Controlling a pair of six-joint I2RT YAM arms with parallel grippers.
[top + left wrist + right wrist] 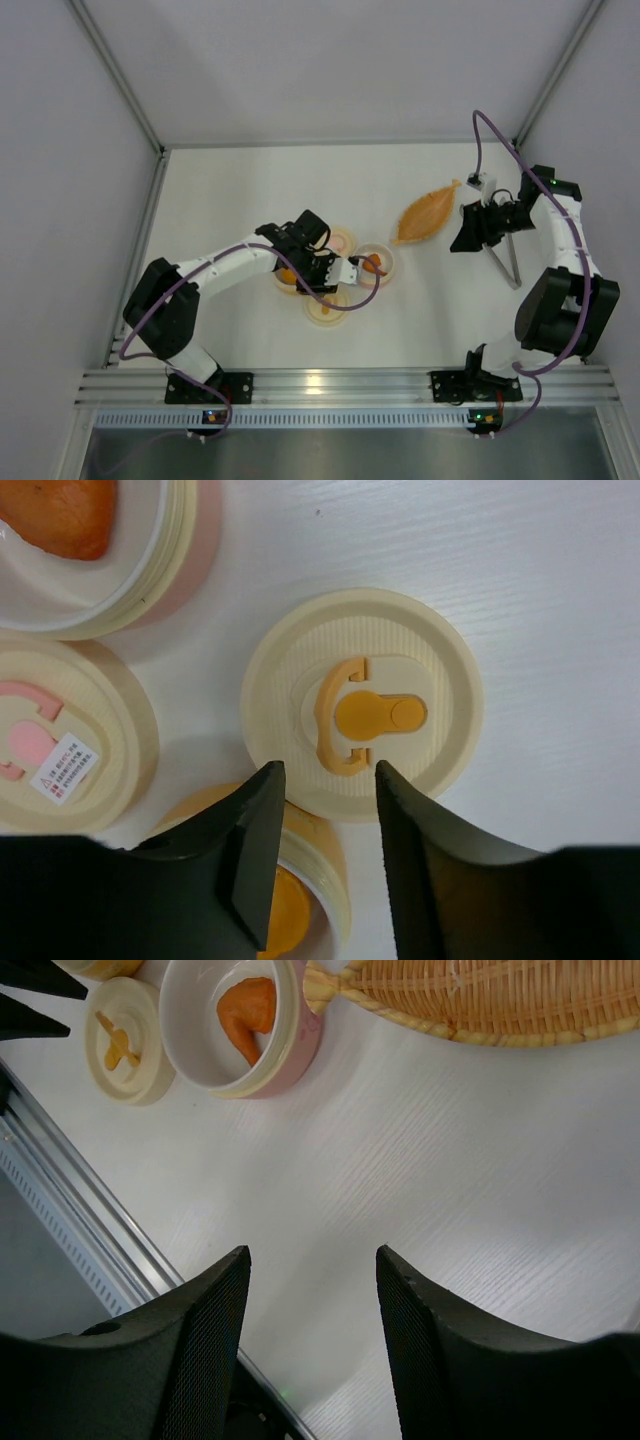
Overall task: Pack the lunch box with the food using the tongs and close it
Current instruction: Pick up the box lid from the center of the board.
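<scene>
Your left claw stands released. Its matte black fingers are apart with nothing between them, and the tips hang over the near rim of the orange lid. That lid is a finely ribbed cream plastic disc with an orange hook-shaped tab at its middle. It lies flat on the white, wood-grained table, off its tub.

Under the left finger sits the yellow tub, open, with the smooth round ball inside — partly hidden by the finger. At the left of that wrist view lies the pink lid, cream with a pink tab and a small white sticker. Past it the pink tub is open too and holds the drumstick-shaped food. These four pieces sit close beside one another, so you have little room among them.

Your right claw is likewise released and holds nothing, hovering over bare table well apart from the tubs. The tongs — thin grey metal in a narrow V — lie on the table just beside it, toward the right wall. The woven, leaf-shaped dish lies between the right claw and the pink tub. Its tail comes right up to the tub's rim, though you cannot tell whether they touch.

Open table stretches beyond the tubs toward the far wall. A ribbed metal rail bounds the near edge.
</scene>
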